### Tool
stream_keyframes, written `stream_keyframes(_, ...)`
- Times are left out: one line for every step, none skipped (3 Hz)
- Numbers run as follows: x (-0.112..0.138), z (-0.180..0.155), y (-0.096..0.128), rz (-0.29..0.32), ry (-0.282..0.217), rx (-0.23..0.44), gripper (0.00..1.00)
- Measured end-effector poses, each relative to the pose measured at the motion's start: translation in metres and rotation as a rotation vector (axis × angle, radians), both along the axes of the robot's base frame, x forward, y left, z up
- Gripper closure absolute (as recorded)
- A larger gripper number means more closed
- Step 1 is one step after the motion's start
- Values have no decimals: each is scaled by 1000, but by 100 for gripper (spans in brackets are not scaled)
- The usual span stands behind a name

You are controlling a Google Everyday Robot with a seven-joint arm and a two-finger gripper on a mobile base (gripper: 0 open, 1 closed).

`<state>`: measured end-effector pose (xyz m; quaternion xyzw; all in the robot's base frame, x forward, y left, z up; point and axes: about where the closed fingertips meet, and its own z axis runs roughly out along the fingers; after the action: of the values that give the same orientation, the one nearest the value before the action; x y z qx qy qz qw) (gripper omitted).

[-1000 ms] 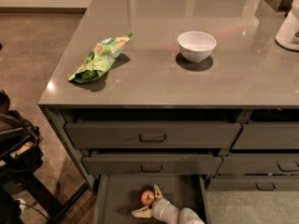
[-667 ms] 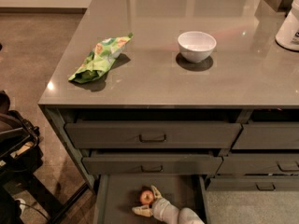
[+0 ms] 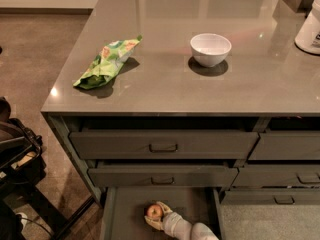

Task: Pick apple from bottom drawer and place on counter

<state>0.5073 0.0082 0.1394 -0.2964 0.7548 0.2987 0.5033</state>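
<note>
Gripper: the gripper [image 3: 154, 214] is low in the near part of the scene, reaching into the bottom drawer [image 3: 129, 212] from the near right, its pale wrist angled toward the left.
Fingers: one lies on the far side of the apple [image 3: 153, 211] and one on its near side, both seemingly touching the skin, so they look pinched on the fruit.
Apple: on the drawer floor near the middle, not yet lifted, well below the counter [image 3: 165, 86].
Step in hand: likely securing the grasp before raising it.
Overhang risk: the middle drawer [image 3: 162, 176] front sits just beyond and above the apple; a straight lift could knock the fruit or wrist against it.
Slip risk: the apple is round and smooth, so an off-centre pinch may let it roll out and away across the bare drawer floor.
Placement risk: the white bowl [image 3: 210, 49] and green snack bag [image 3: 107, 63] occupy the counter; setting down too near either could nudge them, and the glossy top may let the apple roll toward the near edge.
</note>
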Motion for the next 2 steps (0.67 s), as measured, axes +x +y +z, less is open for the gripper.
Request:
stream_keyframes(0,0,0,0,0,0,86)
stream_keyframes(0,0,0,0,0,0,100)
